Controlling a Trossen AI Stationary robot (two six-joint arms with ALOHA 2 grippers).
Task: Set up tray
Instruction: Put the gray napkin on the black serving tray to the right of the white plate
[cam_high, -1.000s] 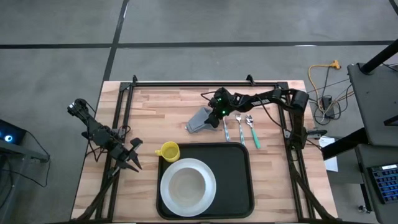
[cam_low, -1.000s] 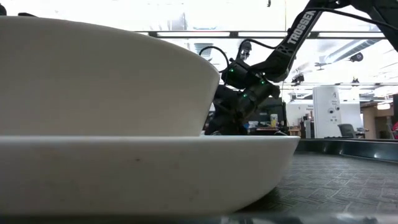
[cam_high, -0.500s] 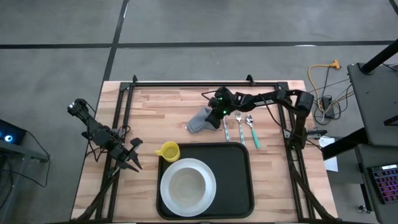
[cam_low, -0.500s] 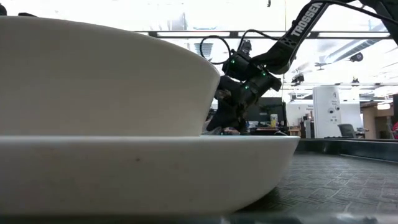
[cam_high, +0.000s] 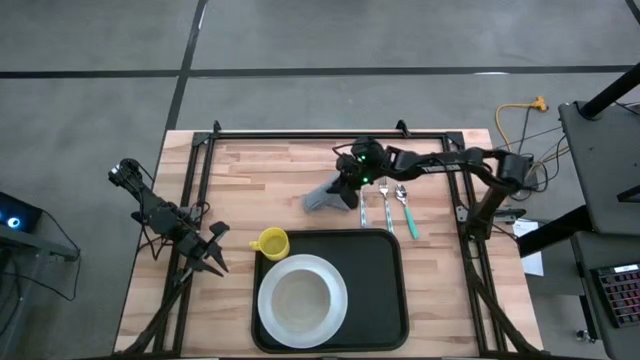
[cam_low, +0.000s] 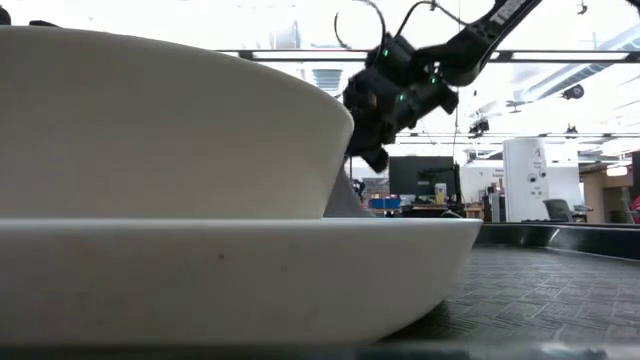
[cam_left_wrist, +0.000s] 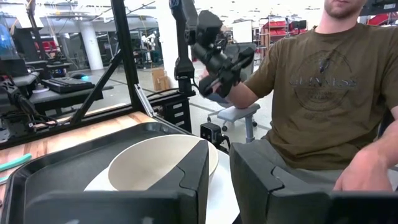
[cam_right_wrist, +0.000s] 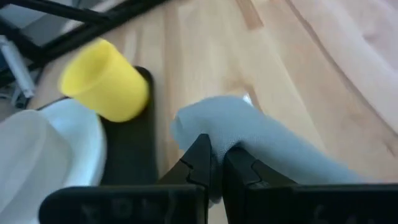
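Observation:
The black tray (cam_high: 385, 290) lies at the near middle of the table and carries a white plate (cam_high: 335, 315) with a white bowl (cam_high: 300, 297) on it. A yellow cup (cam_high: 270, 242) lies at the tray's far left corner. My right gripper (cam_high: 345, 188) is shut on a grey cloth (cam_high: 322, 197) beyond the tray. My left gripper (cam_high: 212, 256) waits at the table's left; its fingers (cam_left_wrist: 193, 174) stand almost together with nothing between them. My right gripper pinches a bunched-up fold of the grey cloth (cam_right_wrist: 214, 134) between its two fingers. It comes slanting down from the table's far right. The cloth (cam_low: 345, 195) hangs below the fingers. The bowl hides its lower end, so I cannot tell whether it touches the table.
A knife (cam_high: 362, 207), a fork (cam_high: 384, 208) and a green-handled spoon (cam_high: 407, 212) lie side by side right of the cloth. A black frame (cam_high: 330, 133) runs around the table's edges. A person (cam_left_wrist: 323, 93) sits beyond the table's near side.
My right gripper has taken hold of the grey cloth and risen, drawing back a little toward the table's far right. The cloth, earlier spread flat on the wood, is now gathered and pulled up by its held fold.

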